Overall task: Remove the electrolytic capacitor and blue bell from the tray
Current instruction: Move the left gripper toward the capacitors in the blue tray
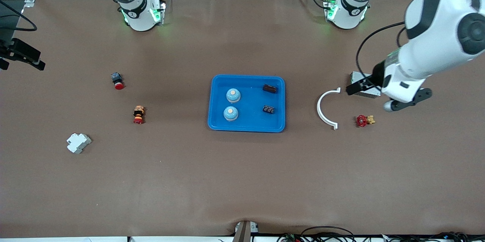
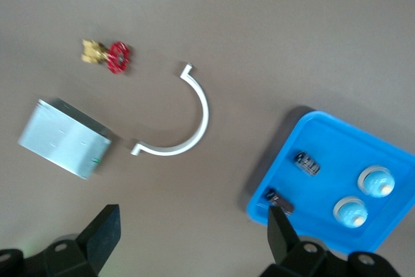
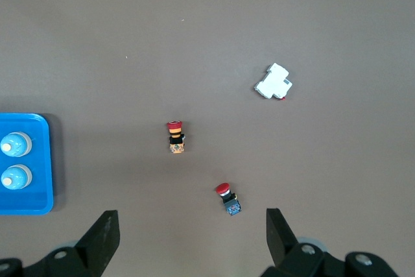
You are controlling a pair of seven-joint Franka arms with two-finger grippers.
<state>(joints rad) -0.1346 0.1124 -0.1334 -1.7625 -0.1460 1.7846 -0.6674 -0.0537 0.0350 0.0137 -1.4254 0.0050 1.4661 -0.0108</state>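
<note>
Two light-blue bells [image 1: 233, 95] [image 1: 230, 113] and two dark capacitors [image 1: 269, 88] [image 1: 268, 109] sit in the blue tray [image 1: 246, 78] at the table's middle. My left gripper [image 1: 373, 92] hangs open and empty in the air over a metal box, toward the left arm's end of the table. Its wrist view shows its gripper [image 2: 194, 215] open, with the tray [image 2: 305, 121], capacitors [image 2: 307, 163] and bells [image 2: 377, 181] below. My right gripper [image 3: 191, 218] is open and empty, high over the right arm's end; its fingers show at the left edge of the front view.
A white arc bracket [image 1: 322, 109], a red valve [image 1: 363, 121] and the metal box [image 1: 365, 91] lie near the left gripper. Two red push buttons [image 1: 117, 81] [image 1: 138, 115] and a white block [image 1: 78, 142] lie toward the right arm's end.
</note>
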